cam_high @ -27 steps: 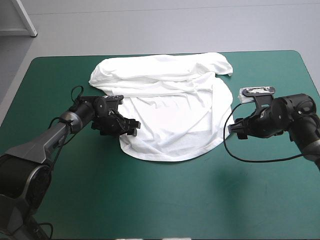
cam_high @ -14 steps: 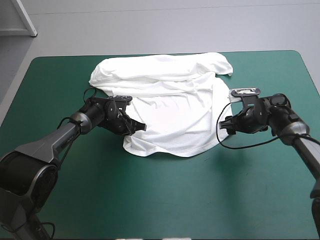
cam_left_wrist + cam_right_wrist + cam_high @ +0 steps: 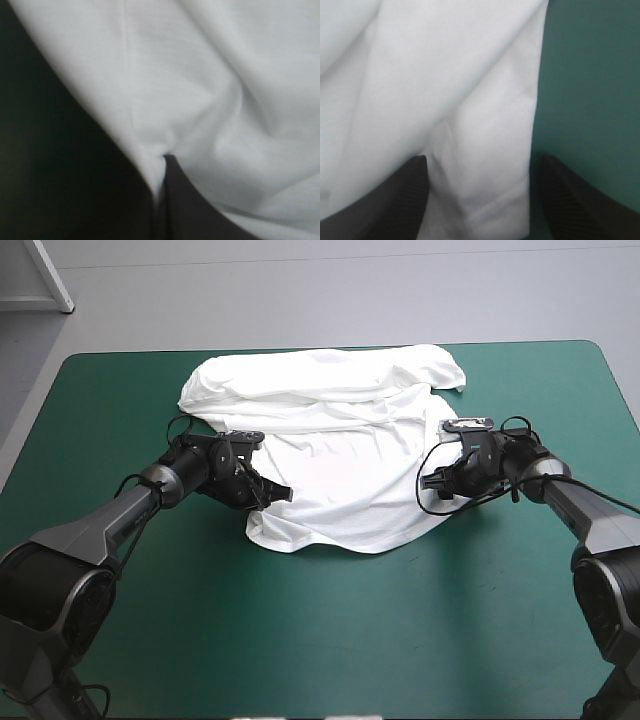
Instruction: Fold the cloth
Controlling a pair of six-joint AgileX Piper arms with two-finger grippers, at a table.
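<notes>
On the teal-green cover, white T-shirt spread rumpled toward the far edge, left gripper pinching its near-left hem, cloth bunched there, right gripper at the right hem, black fingers spread astride the cloth's edge

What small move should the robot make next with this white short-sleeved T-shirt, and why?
Probably shut the right gripper. Its black fingers stand apart with an edge of the white short-sleeved T-shirt lying between them, while the left gripper is shut on the other side. Both sides likely need holding before any fold.
</notes>
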